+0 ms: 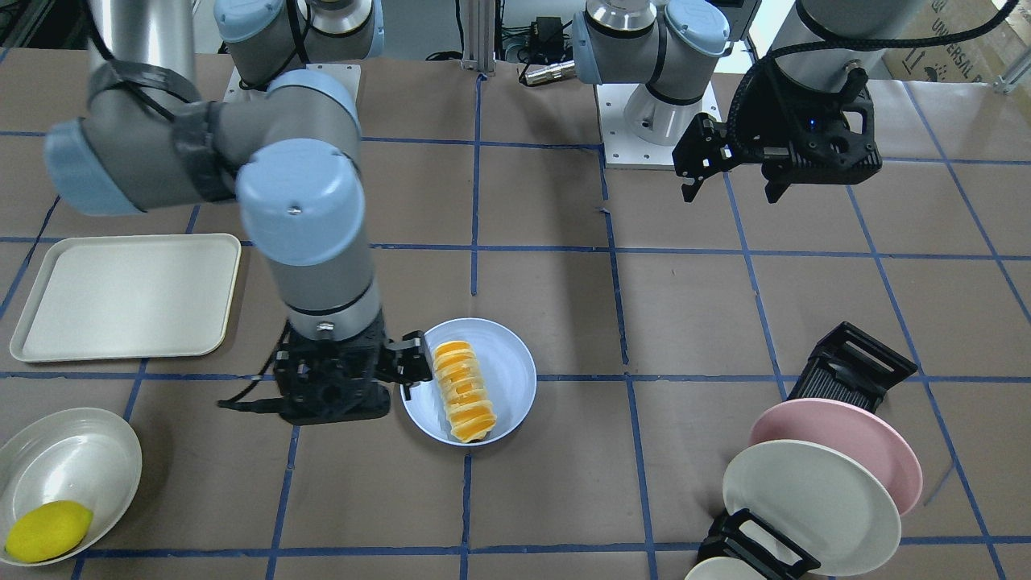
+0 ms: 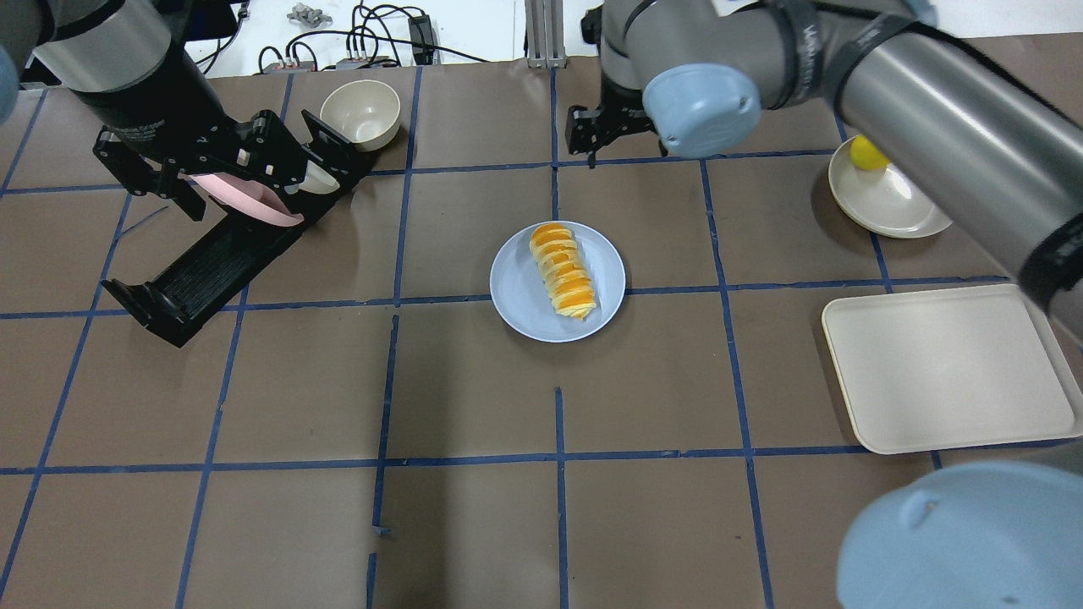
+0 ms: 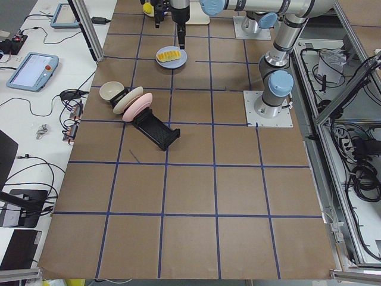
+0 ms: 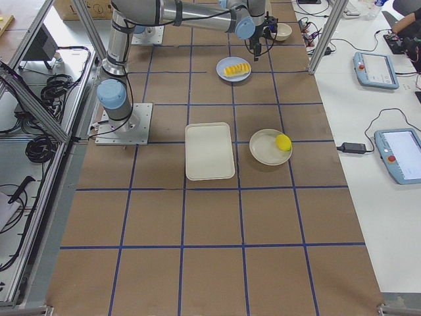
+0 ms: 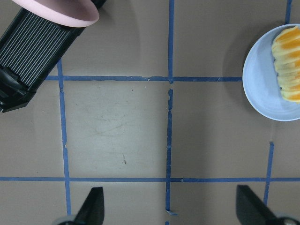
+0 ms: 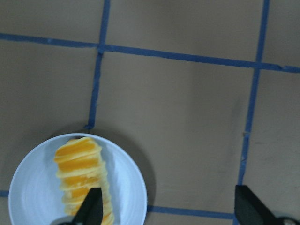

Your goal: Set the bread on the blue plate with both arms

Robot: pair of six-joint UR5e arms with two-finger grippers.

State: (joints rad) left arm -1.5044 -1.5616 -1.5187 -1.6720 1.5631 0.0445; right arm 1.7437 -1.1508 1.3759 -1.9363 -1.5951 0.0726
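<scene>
You have the table [image 2: 474,524], brown paper gridded with blue tape, carrying everything. Over it, the right arm [image 1: 298,209] reaches out toward the middle. The left arm [image 2: 127,51] is held up on its own side, above bare table, off to the side of the black dish rack [image 2: 203,271]. The cream tray [image 2: 948,364] lies on the right arm's side with nothing on it. The rack holds a pink plate [image 1: 846,427] and a cream-white plate [image 1: 805,499] standing on edge; neither concerns you here.

The blue plate [image 2: 525,296] sits flat near the middle of the table. The bread [image 2: 563,271] lies across it, inside the rim, with its whole length resting on the plate. From that, I judge the placing itself to be done.

The right gripper [image 6: 171,211] hangs raised near the plate's edge, its jaws spread wide with nothing between them. In the overhead view it is clear of the bread. The left gripper [image 5: 171,211] is well apart from the plate. It too is wide open and holds nothing, with only bare table showing between its fingers.

Smallest of all, the lemon [image 1: 48,530] rests in a shallow pale dish [image 1: 72,459] beside the tray, well away from the blue plate.

By my reading, little is left for you. Bring both arms clear of the plate and confirm that the loaf sits steady, with no end riding up on the rim.
</scene>
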